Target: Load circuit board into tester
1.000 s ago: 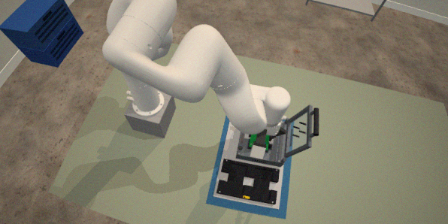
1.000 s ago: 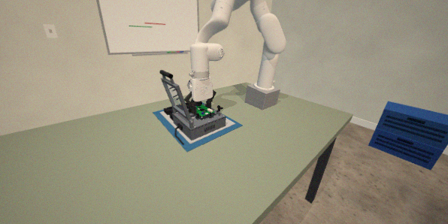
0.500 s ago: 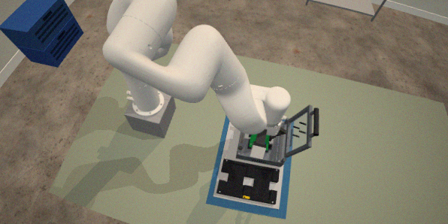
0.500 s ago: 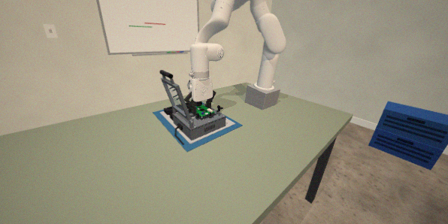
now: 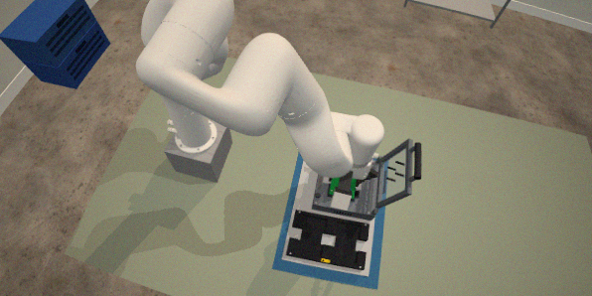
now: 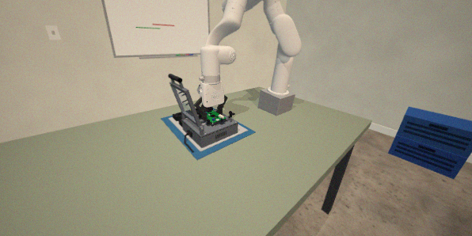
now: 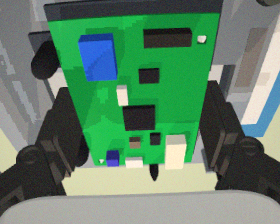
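The circuit board [image 5: 334, 187] [image 6: 215, 116] [image 7: 103, 117] is green, face up, over the pin plate of the grey tester [image 5: 367, 202] [image 6: 219, 134]. My gripper [image 5: 344, 186] [image 6: 214, 112] [image 7: 139, 101] is shut on the board's long edges. The white connector [image 7: 175, 152] is at the end beside the lone black post [image 7: 154, 172]. Another black post [image 7: 45, 61] stands beyond the board's left edge. Whether the board touches the posts or lies flat is unclear, and the pins are hidden. The lid [image 5: 394, 200] [image 6: 193, 106] stands open, its black handle [image 5: 417, 161] [image 6: 175, 78] at the top.
The black tray [image 5: 310, 225] beside the tester shows no board. Both stand on a white and blue mat [image 5: 373, 281] [image 6: 246, 131]. The raised lid stands close to my wrist on the hinge side. A black cable [image 6: 187, 144] hangs by the tester.
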